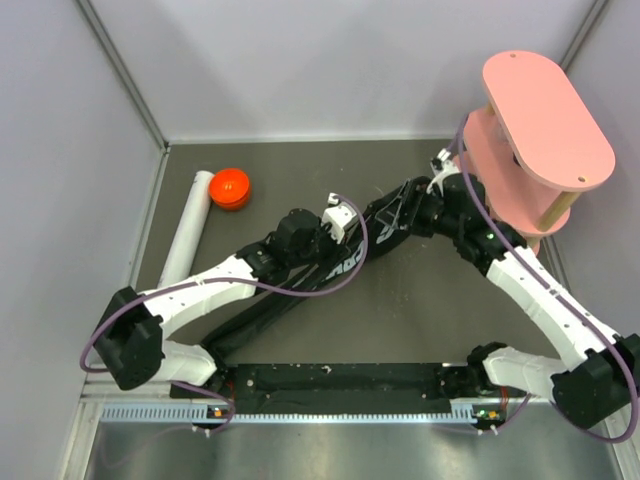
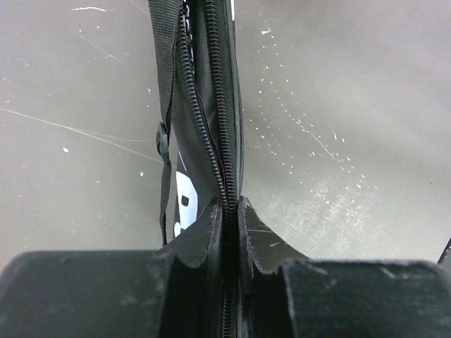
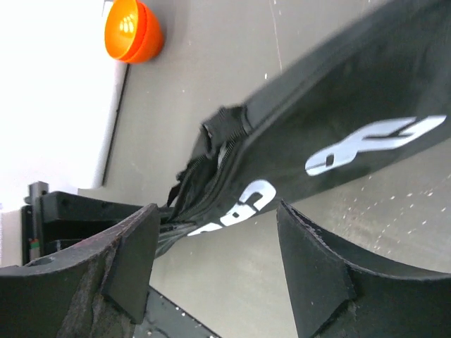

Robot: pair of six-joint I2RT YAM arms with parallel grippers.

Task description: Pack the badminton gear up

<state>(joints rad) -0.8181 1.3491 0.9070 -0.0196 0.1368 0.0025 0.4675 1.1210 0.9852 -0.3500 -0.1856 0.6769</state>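
My left claw (image 2: 229, 211) pinches nearly shut on the bag (image 2: 211, 105), right at its zipper edge. My right claw (image 3: 217, 211) gapes wide, gripping nothing. The bag lies mid-table (image 1: 400, 330), long axis running eight to two o'clock.

Left arm (image 1: 215, 280), right arm (image 1: 545, 300): white links, black joints; thin purple cables (image 1: 100, 325); right tool (image 3: 217, 211) black, wedge-fingered.

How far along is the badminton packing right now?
Not done: white tube still unpacked; no rackets in view, possibly already packed. In hand: left gripper pinches the zipper edge of the black bag; right gripper open near it. Left: white tube and stacked orange bowls sit outside.
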